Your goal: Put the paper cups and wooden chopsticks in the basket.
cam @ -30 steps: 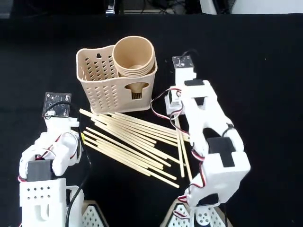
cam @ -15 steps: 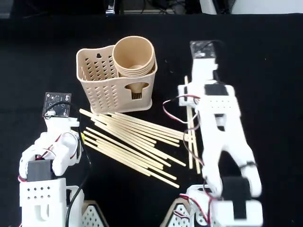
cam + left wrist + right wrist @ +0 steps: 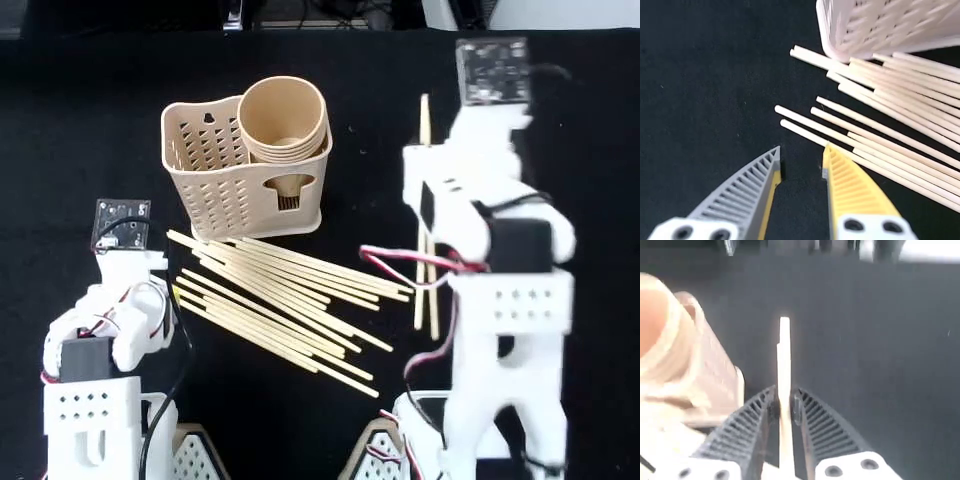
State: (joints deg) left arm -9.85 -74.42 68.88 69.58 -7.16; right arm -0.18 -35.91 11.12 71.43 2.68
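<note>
A beige slotted basket stands at the back of the black table, with stacked paper cups in its right end. Several wooden chopsticks lie fanned out in front of it. My right gripper is shut on a wooden chopstick, held up to the right of the basket; from above, two thin sticks show beside the right arm. My left gripper hovers open and empty over the left ends of the lying chopsticks, near the basket.
The left arm sits folded at the front left. Red and white cables hang from the right arm over the right ends of the pile. Bare black cloth lies left and right of the basket.
The right arm has lifted chopsticks out of the pile's right side and carried them up and toward the back right. The left arm has stayed still.
</note>
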